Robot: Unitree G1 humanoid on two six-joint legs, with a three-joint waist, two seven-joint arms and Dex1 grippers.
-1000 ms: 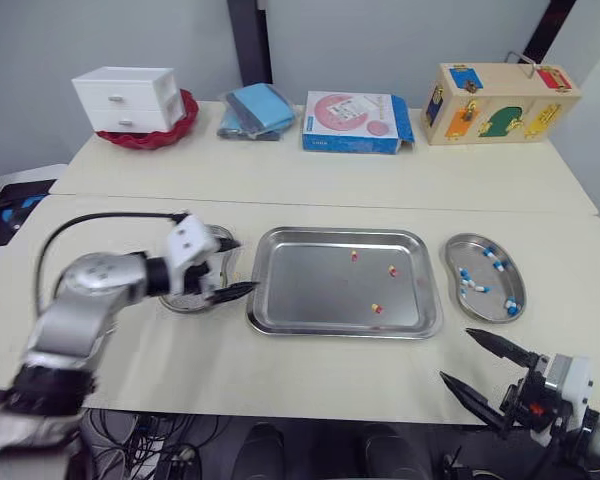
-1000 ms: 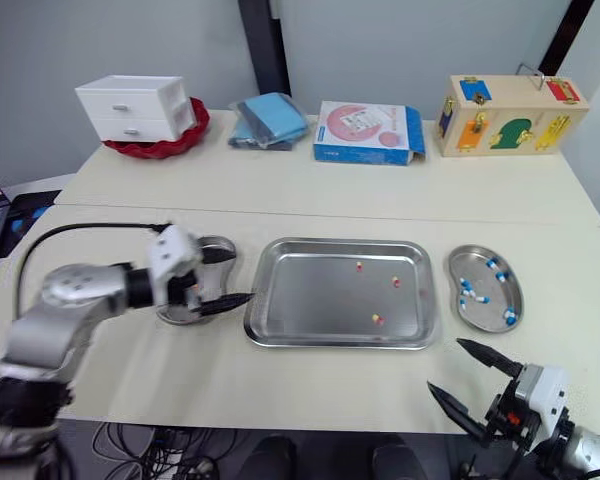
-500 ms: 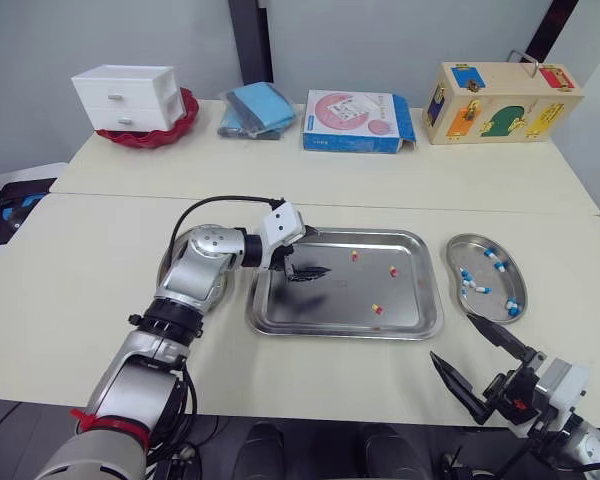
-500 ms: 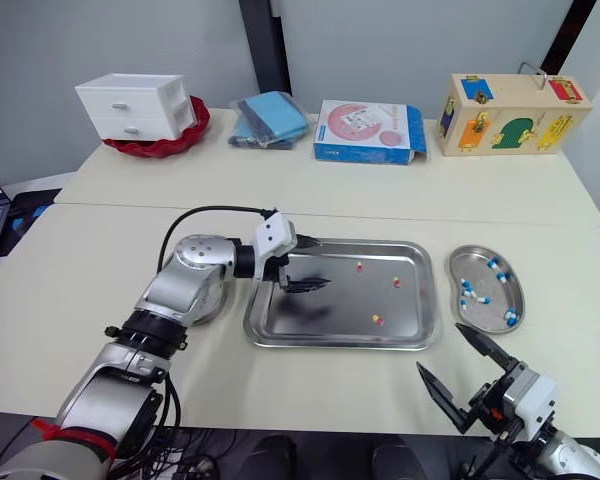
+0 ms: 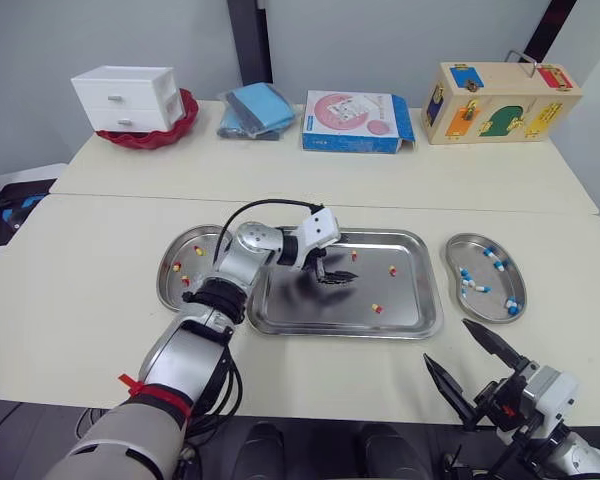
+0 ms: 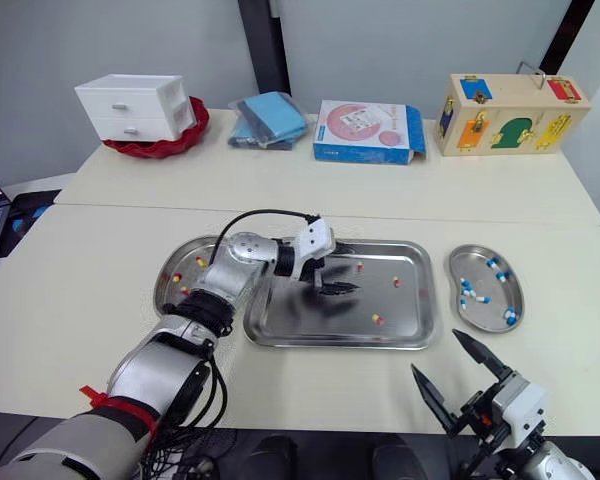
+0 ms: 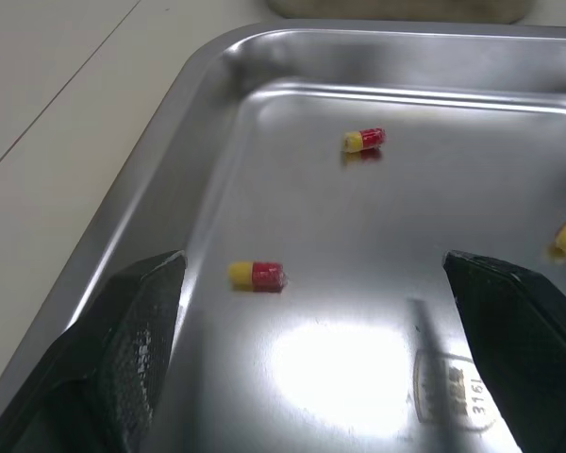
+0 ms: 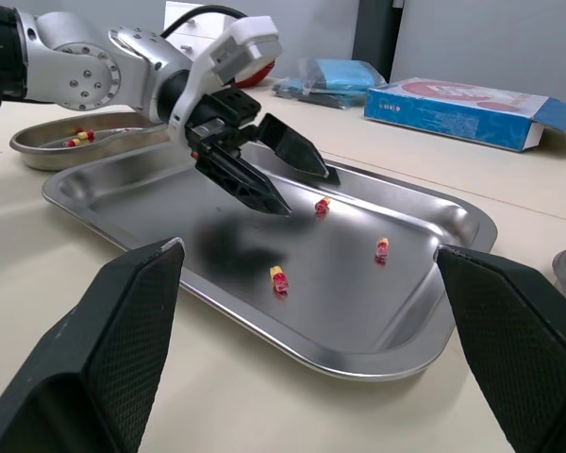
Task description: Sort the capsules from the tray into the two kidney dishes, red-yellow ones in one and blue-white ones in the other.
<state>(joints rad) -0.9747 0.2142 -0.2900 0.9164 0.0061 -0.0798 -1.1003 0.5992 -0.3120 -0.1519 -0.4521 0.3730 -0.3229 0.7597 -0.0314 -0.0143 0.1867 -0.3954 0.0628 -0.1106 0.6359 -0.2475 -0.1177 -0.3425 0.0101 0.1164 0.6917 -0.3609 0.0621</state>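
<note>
**Left jaws wide open over the tray, 3 capsules in it**

The left gripper [image 8: 312, 193] hangs low over the steel tray [image 5: 345, 332]. Its 2 black fingers [image 7: 132, 340] are spread wide and hold nothing. A red-yellow capsule [image 7: 257, 275] lies on the tray floor just ahead of the tips, within the span of the jaws and nearer one finger. A second capsule [image 7: 364, 140] lies farther ahead, and a third capsule [image 5: 377, 308] lies off to one side, toward the tray's near rim. Behind this gripper, just past the tray's edge, the left kidney dish [image 5: 195, 250] holds several sorted red-yellow capsules [image 5: 177, 267].

The right gripper [image 5: 445, 340] is well apart from the left one, by the table's front edge. Its 2 fingers are also parted wide and it is empty. Beyond its tips, beside the tray's other end, the right kidney dish [image 5: 490, 300] holds blue-white capsules [image 5: 493, 257].
</note>
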